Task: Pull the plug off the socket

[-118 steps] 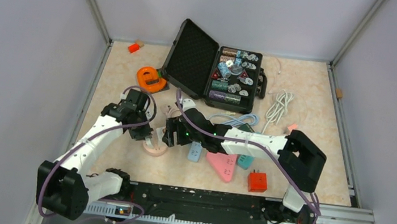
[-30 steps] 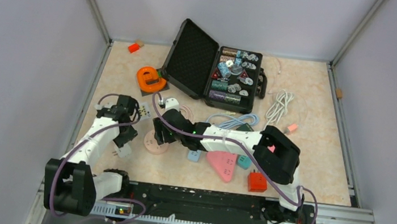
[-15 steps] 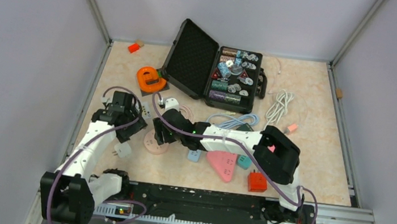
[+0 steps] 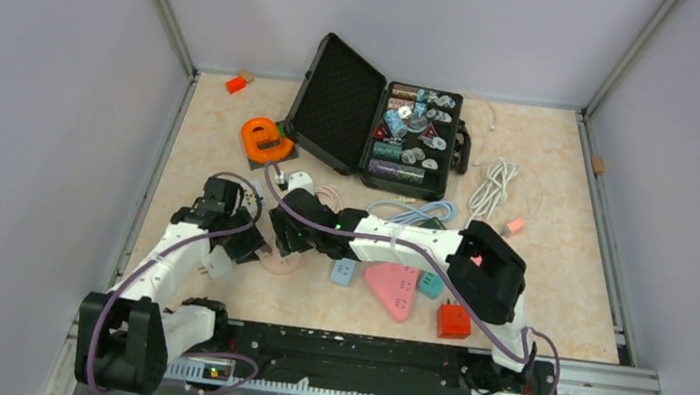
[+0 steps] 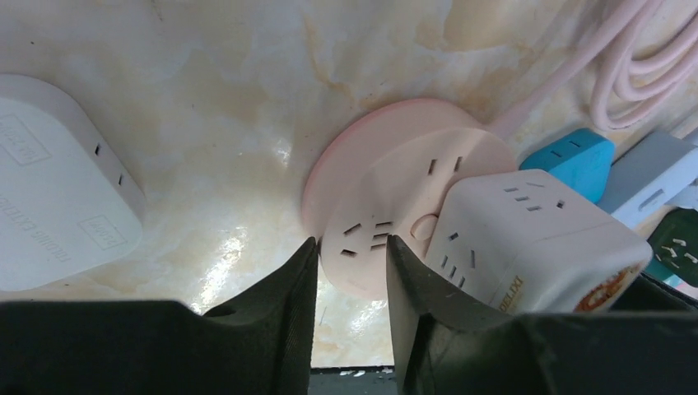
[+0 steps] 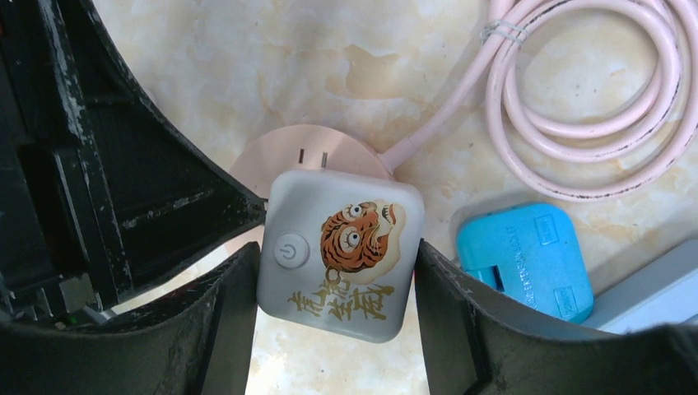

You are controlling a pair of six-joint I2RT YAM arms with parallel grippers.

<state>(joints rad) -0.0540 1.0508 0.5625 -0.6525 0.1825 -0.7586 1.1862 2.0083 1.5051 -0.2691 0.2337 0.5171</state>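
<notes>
So the plug (image 6: 339,263) we're after is the white cube with the tiger on top, and it's seated in the round pink socket (image 6: 284,156), off toward one edge rather than centred. In the top view the socket (image 4: 277,263) lies flat on the table (image 4: 557,283), left of middle, with both arms meeting over it.

The right gripper (image 6: 336,251) has the plug pinched. One finger is pressed to each side of the cube, and we see no gap on either side.

The left gripper (image 5: 350,247) comes in low from the other side. Its fingers (image 5: 284,296) are parted by a narrow gap with nothing clamped between them. The socket's rim shows through that gap, since the disc is wider than the opening (we can't tell whether the tips actually touch it). From that wrist view the plug (image 5: 527,239) stands just right of the fingers.

The socket's pink cable (image 6: 576,107) runs off and coils up beside it. A blue plug (image 6: 527,259) lies loose just past the cube, near it but not touching. A white adaptor (image 5: 58,214) sits on the table on the far side of the left gripper, well apart from the socket.

Further out, a pink triangular strip (image 4: 393,291) and a red plug (image 4: 453,319) lie to the right. An open black case (image 4: 337,105) sits at the back.
</notes>
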